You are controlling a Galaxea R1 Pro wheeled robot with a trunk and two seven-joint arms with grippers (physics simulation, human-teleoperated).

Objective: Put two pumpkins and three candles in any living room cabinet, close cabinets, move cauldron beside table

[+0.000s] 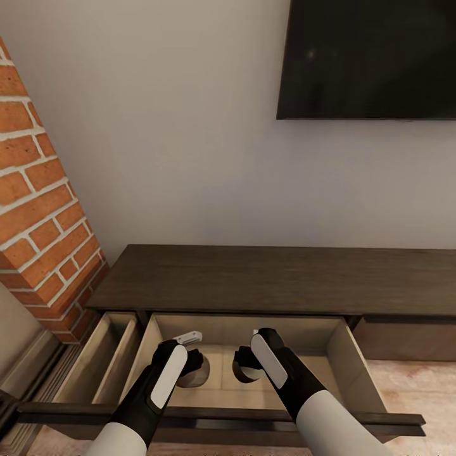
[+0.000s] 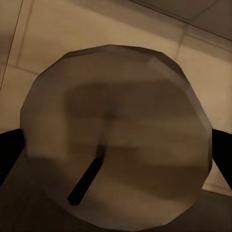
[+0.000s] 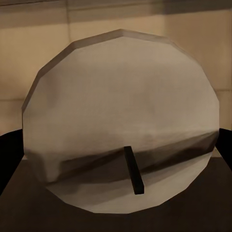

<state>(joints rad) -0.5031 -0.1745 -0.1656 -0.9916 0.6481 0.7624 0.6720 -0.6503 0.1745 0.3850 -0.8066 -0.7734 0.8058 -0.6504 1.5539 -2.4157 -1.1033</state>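
**Both arms reaching forward, each gripper closed around a candle**

Both arms enter from the bottom edge of the head view and converge toward the lower centre of the frame. The left arm rises from the lower left, white forearm giving way to a black wrist with a white panel; the left gripper sits just left of centre, its dark fingers flanking a candle on both sides. The right arm comes from the lower right, angled up and leftward; the right gripper sits just right of centre, clasping another candle. The two grippers are near each other, not touching.
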